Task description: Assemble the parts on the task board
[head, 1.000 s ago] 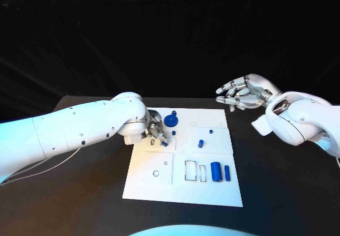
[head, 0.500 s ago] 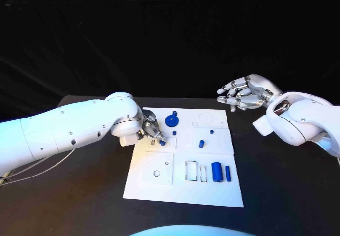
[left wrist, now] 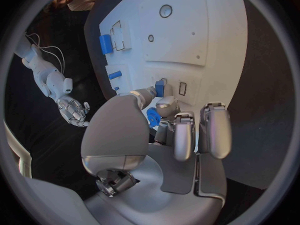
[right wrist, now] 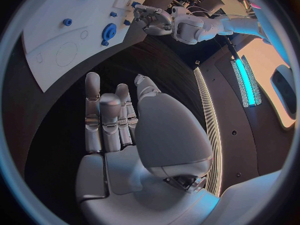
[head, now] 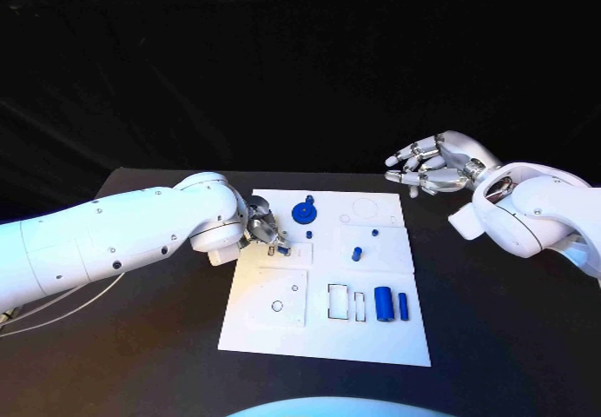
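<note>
The white task board [head: 328,334] lies in the middle of the table. My left hand [head: 262,228] is low over its far left part. Thumb and a finger pinch a small blue part [head: 284,250] [left wrist: 160,87], which sits beside a small rectangular slot [left wrist: 182,88]. A blue gear [head: 303,211] [right wrist: 109,32] stands just right of that hand. A short blue peg [head: 356,254], two tiny blue pegs [head: 309,234] [head: 374,233] and two blue cylinders [head: 382,303] [head: 402,304] are on the board. My right hand [head: 430,166] [right wrist: 115,122] hovers beyond the board's far right corner, fingers apart and holding nothing.
Near the board's front are a round hole [head: 275,306] and two rectangular slots [head: 337,301] beside the cylinders. Bare black table [head: 138,347] lies to the left and right of the board. My left forearm [head: 125,234] crosses the table's left side.
My left arm has swung slightly leftward, and its hand has drawn slightly left. The small blue part stays at its fingertips. The right hand has not moved.
</note>
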Robot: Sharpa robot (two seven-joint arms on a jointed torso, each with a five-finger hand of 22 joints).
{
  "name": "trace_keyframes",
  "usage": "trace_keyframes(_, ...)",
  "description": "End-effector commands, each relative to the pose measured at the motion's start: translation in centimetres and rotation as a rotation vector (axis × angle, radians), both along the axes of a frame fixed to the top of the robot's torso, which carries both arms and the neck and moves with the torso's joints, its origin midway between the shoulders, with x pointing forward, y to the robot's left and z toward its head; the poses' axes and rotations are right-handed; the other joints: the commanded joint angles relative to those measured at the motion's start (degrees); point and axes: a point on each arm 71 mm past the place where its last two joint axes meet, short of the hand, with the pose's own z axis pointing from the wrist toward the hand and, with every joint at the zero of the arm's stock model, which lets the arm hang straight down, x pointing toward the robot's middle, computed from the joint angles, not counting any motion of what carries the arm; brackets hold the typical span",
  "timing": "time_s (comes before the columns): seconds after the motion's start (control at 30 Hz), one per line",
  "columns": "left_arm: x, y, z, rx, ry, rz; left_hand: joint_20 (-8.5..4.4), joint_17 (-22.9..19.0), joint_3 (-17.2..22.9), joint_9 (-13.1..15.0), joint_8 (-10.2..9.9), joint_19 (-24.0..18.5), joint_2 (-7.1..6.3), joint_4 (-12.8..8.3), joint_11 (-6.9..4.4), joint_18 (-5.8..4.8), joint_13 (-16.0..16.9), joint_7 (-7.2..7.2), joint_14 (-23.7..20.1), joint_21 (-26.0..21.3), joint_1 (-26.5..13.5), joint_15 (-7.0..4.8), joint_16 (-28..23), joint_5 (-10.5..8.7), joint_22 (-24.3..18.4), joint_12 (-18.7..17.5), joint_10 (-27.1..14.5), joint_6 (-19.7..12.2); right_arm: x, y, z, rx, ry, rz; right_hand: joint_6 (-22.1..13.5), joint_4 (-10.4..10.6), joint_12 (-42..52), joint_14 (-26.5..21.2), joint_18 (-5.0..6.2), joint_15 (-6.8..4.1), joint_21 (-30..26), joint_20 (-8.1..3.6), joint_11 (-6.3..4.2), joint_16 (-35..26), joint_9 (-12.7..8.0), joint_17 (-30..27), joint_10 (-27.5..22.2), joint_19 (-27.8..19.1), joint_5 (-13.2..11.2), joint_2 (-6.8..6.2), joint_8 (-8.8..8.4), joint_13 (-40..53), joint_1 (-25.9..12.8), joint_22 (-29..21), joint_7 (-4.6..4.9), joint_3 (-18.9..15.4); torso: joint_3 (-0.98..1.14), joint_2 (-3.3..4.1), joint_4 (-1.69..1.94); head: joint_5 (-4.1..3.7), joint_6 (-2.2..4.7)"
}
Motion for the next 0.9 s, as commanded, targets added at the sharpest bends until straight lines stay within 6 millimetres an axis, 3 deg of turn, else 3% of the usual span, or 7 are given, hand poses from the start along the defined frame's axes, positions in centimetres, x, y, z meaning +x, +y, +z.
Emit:
trace_keyframes(0.03,0.07,0.03,0.28,0.037,-0.099,0.005,-0.2,15.1,7.5,10.4,0.5,0.1,-0.34,-7.1,-0.11,-0.43,0.0,-0.42,6.0,0.3,0.0,-0.4,0.1,0.15,0.1,0.1,0.3,-0.2,-0.05,0.1,-0.06,-0.009,0.002,0.015,-0.4,0.3,-0.4,-0.3,0.71,-0.03,-0.4,0.21,0.1,-0.2,0.1,-0.1,-0.1,0.0,0.2,0.24,0.25,-0.1,-0.1,-0.1,0.03,0.0,-0.01,0.0,0.02,0.13,-0.14)
trace_keyframes(0.33,-0.14,-0.33,-0.16,0.061,-0.135,-0.015,-0.24,15.1,8.0,11.0,0.8,0.2,-0.79,-7.4,-0.21,-0.49,0.0,-0.55,6.0,0.4,-0.4,-0.46,0.1,0.15,0.4,0.2,0.6,0.0,-0.06,0.12,-0.12,-0.01,0.004,0.017,-0.5,0.4,-0.4,-0.3,0.71,-0.02,-0.5,0.22,0.11,-0.3,0.1,-0.1,-0.1,0.0,0.2,0.24,0.27,-0.1,-0.2,-0.1,0.03,-0.1,-0.06,0.04,-0.1,0.36,-0.08)
trace_keyframes(0.47,-0.23,-0.5,-0.36,0.067,-0.133,-0.022,-0.25,15.1,8.1,11.1,0.9,0.3,-0.86,-7.4,-0.24,-0.5,0.1,-0.59,6.0,0.4,-0.5,-0.49,0.1,0.15,0.4,0.3,0.7,0.0,-0.08,0.14,-0.14,-0.011,0.004,0.018,-0.5,0.4,-0.4,-0.3,0.71,-0.02,-0.5,0.22,0.11,-0.3,0.1,-0.1,-0.1,0.0,0.2,0.24,0.27,-0.1,-0.2,-0.1,0.03,-0.1,0.04,-0.01,-0.18,0.48,0.01)
trace_keyframes(0.9,-0.5,-0.96,-0.58,0.077,-0.115,-0.047,-0.28,15.1,8.3,11.4,1.1,0.3,-0.97,-7.5,-0.31,-0.52,0.3,-0.68,6.0,0.5,-0.9,-0.54,0.1,0.15,0.5,0.5,0.9,0.1,-0.11,0.16,-0.17,-0.012,0.007,0.02,-0.5,0.5,-0.4,-0.3,0.71,-0.01,-0.6,0.23,0.12,-0.4,0.1,-0.1,-0.1,0.1,0.3,0.24,0.33,-0.2,-0.3,-0.2,0.03,-0.1,0.04,-0.01,-0.13,0.54,-0.13)
